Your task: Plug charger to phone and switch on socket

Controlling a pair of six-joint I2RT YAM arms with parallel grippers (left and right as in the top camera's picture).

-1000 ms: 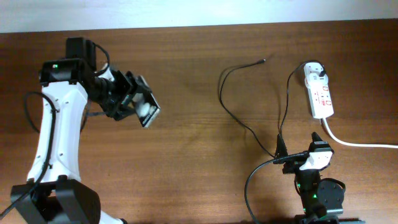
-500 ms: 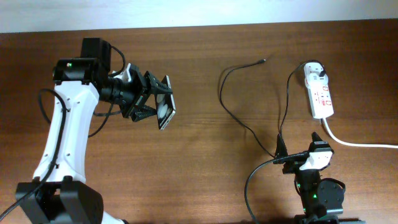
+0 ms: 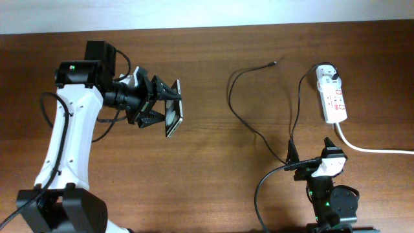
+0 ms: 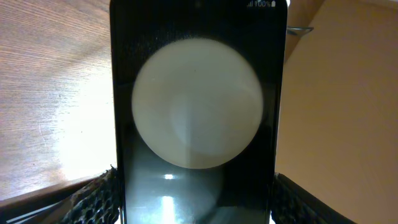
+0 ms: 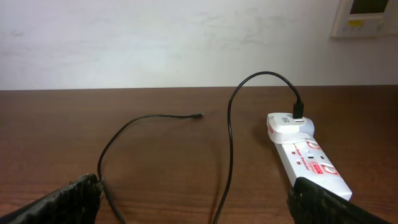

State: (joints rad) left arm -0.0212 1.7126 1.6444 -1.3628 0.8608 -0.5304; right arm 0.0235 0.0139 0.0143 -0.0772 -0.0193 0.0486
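The only legible writing was "100%" beside a tiny battery icon at the 12 o'clock edge of the glossy black rectangular phone, as the left wrist camera saw it. A large pale round reflection covered much of its glass. The left gripper held this phone off the brown wood-grain counter toward 9 o'clock in the overhead view. It stood tilted on edge there, pinched along its long sides between the rough, mesh-textured black fingers.

The white elongated plastic power strip lay at 2 o'clock. It bore small red marks and switch outlines, with lettering too small to read. A thick white cord ran from its near end toward 3 o'clock.

The long thin black charger cable looped loosely across the counter. Its white blocky adapter was seated in the far end of the strip. Its small metal plug tip rested bare on the wood at 1 o'clock, well apart from the phone.

The right gripper sat at 5 o'clock with its fingers spread wide and nothing between them.

A white wall panel with a dark display hung behind; its text could not be read.
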